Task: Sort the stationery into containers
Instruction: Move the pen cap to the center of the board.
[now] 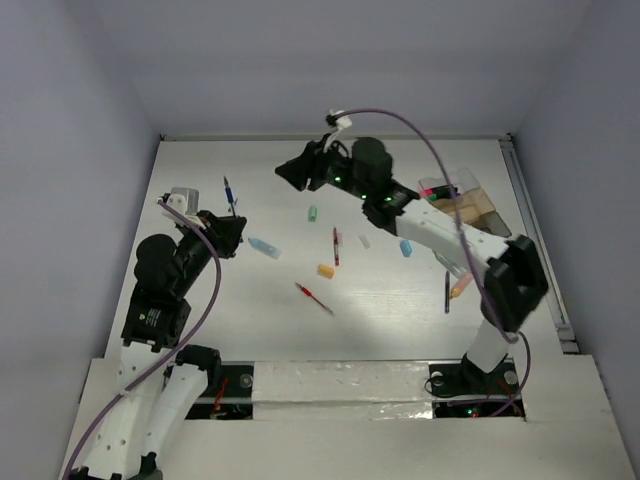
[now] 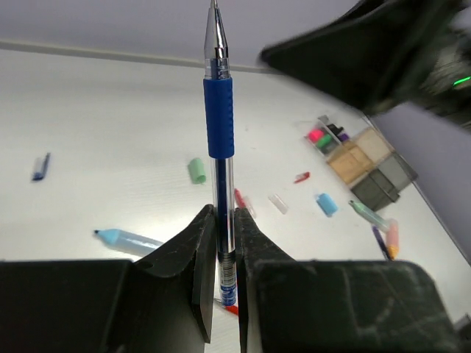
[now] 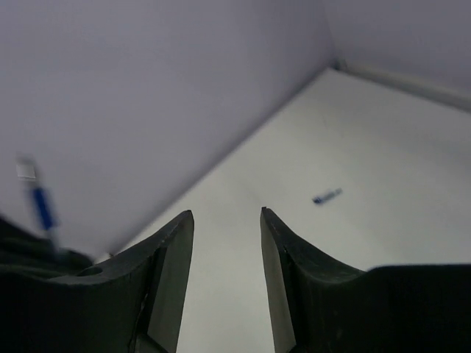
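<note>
My left gripper (image 1: 226, 232) is shut on a blue pen (image 2: 220, 118), which stands upright between the fingers (image 2: 200, 243), tip up; it also shows in the top view (image 1: 229, 192). My right gripper (image 1: 290, 172) is open and empty, raised over the far middle of the table, its jaws apart in the right wrist view (image 3: 226, 213). The compartmented clear container (image 1: 468, 205) stands at the far right, with pink and green highlighters (image 2: 318, 137) in it. A green eraser (image 1: 312, 213), an orange eraser (image 1: 325, 270), a blue eraser (image 1: 406, 248) and two red pens (image 1: 335, 246) (image 1: 313, 297) lie in the middle.
A light blue marker (image 1: 265, 247) lies next to the left gripper. A small blue cap (image 3: 327, 195) lies on the far left of the table. A clear cap (image 1: 364, 241) lies mid-table. A dark pen (image 1: 447, 290) and an orange pen (image 1: 460, 288) lie near the right arm. Walls enclose three sides.
</note>
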Controlling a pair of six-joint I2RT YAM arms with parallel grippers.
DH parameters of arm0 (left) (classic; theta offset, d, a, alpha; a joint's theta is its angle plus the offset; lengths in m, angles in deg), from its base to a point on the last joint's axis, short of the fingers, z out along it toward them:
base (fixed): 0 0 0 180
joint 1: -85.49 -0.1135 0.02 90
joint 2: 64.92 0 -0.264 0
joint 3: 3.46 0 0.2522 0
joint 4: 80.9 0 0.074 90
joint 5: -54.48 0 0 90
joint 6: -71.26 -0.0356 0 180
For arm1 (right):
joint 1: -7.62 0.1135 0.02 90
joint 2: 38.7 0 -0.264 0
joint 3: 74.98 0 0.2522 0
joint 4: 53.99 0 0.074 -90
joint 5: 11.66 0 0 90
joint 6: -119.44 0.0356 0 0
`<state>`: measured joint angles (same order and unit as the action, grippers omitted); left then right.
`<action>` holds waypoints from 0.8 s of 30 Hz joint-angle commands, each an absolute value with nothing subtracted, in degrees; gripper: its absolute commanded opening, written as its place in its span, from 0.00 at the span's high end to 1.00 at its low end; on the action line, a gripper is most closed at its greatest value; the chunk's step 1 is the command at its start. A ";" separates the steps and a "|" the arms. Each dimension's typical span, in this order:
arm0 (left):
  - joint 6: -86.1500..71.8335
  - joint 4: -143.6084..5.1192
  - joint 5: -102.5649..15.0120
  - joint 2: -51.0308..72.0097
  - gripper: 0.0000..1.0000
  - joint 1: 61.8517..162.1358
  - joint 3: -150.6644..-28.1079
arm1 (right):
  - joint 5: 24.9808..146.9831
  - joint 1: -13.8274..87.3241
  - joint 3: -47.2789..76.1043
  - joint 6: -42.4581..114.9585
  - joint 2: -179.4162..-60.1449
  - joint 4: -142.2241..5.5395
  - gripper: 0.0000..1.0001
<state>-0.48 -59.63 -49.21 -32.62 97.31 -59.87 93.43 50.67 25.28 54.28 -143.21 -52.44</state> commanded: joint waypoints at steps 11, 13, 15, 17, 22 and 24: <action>5.25 -74.96 -71.46 -28.01 1.00 97.01 -58.35 | 119.38 48.75 14.54 66.09 -130.28 -34.70 0.27; 5.78 -76.54 -74.26 -27.57 1.00 97.01 -58.09 | 120.61 48.75 14.54 66.78 -130.98 -34.44 0.26; 6.05 -76.81 -76.11 -26.51 1.00 97.01 -58.09 | 123.07 48.75 14.80 67.66 -132.12 -32.95 0.25; 6.13 -76.81 -76.91 -25.29 1.00 97.01 -58.00 | 124.04 49.28 15.41 68.11 -132.65 -32.50 0.26; 7.10 -78.65 -78.76 -23.96 1.00 97.01 -56.68 | 125.01 49.81 17.09 68.19 -134.85 -32.59 0.32; 6.93 -78.48 -78.49 -22.91 1.00 97.01 -56.24 | 125.80 50.42 17.44 68.72 -135.82 -31.71 0.33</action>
